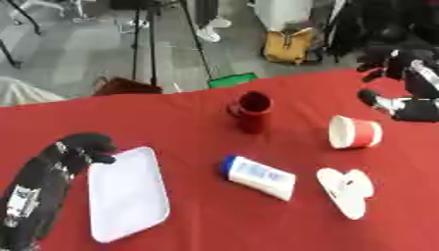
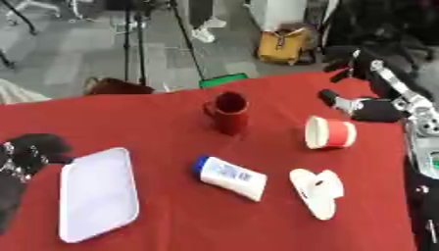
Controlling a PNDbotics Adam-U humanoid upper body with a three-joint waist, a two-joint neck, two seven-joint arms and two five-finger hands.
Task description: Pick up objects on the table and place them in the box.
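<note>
On the red table (image 1: 197, 215), a dark red mug (image 1: 251, 111) stands far centre, a tipped paper cup (image 1: 353, 133) right of it, a white bottle (image 1: 259, 176) and white lid-like piece (image 1: 345, 190) nearer, a white tray (image 1: 127, 192) left beside the left hand (image 1: 85, 147), fingers curled empty, while the right hand (image 2: 364, 108) hovers far right, its finger state unclear.

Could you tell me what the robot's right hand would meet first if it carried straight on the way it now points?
Probably the paper cup lying on its side: the right hand points down-left toward it. Depth is unclear, so it might pass above.
</note>
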